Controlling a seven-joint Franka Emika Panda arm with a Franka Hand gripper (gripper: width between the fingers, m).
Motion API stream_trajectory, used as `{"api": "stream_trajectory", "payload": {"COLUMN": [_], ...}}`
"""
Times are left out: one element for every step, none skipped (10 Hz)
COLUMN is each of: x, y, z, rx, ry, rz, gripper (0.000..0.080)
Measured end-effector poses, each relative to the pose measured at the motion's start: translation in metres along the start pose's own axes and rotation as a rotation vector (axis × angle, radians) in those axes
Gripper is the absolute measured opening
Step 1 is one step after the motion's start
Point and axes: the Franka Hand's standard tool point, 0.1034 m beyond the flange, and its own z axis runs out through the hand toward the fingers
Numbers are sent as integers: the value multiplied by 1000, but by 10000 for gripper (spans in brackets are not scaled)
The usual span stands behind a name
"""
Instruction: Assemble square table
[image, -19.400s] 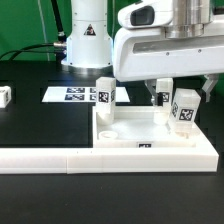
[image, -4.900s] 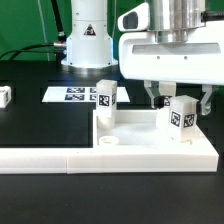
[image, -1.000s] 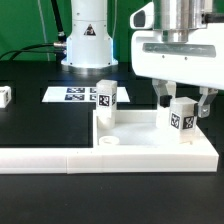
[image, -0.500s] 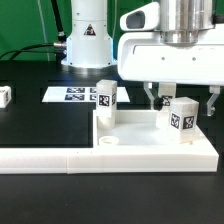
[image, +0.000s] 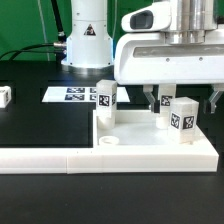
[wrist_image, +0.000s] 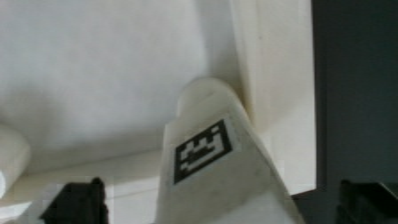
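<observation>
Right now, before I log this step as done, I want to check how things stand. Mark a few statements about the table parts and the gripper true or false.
1. The leg under the gripper and the other leg both stand upright on the tabletop. True.
2. The gripper is clamped on a leg. False: its jaws stand open, with one finger on each side of the leg under the gripper and a gap at each.
3. A loose leg lies on the black table at the exterior view's far left. True.
4. The marker board lies on the tabletop. False: it lies flat on the black table, behind the tabletop.
</observation>
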Motion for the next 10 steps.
{"api": "stream_trajectory", "payload": {"x": [0,0,-1,-1,0,-1,-2,-1,-1,-1], "y": [0,-2,-2,-2,-2,-1,0,1,1,1], "z": [0,0,0,0,0,1,1,1,1,1], "rx": [0,0,-8,-11,-15,-17,-19,-18,-19,-18], "ry": [0,0,1,2,2,1,1,1,1,1], "rz": [-76,-90,-170,-232,-297,-362,-407,-439,-429,-419], "gripper": [649,649,649,649,649,649,649,637,637,467]}}
